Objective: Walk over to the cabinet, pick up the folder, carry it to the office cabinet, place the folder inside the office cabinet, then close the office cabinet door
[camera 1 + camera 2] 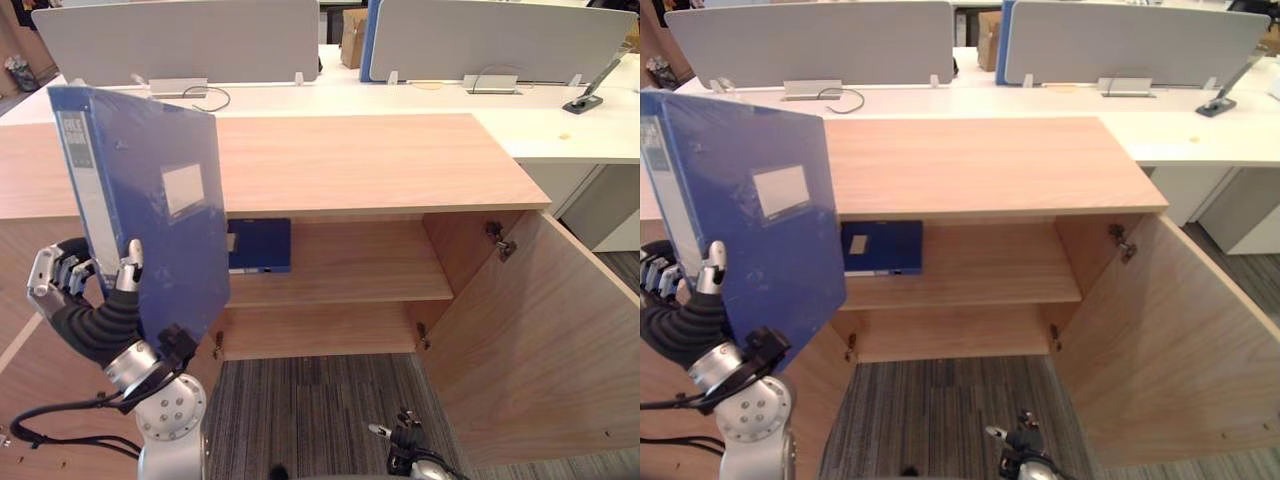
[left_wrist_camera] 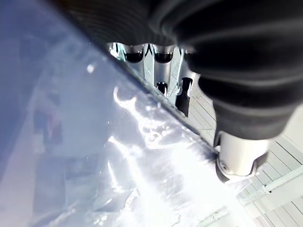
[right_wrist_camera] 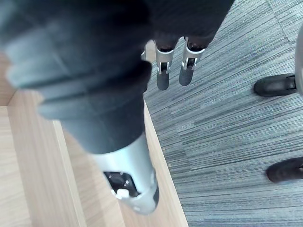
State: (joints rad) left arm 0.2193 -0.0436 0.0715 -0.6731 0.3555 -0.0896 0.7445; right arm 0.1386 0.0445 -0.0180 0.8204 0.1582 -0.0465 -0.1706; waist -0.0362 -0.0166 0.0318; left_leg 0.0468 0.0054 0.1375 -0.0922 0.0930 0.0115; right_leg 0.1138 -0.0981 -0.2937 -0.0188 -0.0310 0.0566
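The blue folder (image 1: pixel 150 200) is standing upright at the left of the frame, and the left hand (image 1: pixel 75 285) is gripping its lower edge, fingers curling behind the spine and thumb pressing on the cover. For a clean placement, the arm should be lowering the folder under the top of the office cabinet (image 1: pixel 380 165) and sliding it onto the shelf (image 1: pixel 350 265), right of the second folder (image 1: pixel 258 245) lying there. The door (image 1: pixel 540 340) is standing wide open at the lower right, and the right hand (image 1: pixel 405 440) is hanging at the bottom centre, fingers relaxed and holding nothing.

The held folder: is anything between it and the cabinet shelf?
No: the door is open. A second blue folder lies at the left end of the shelf, behind the held folder; the rest is bare.
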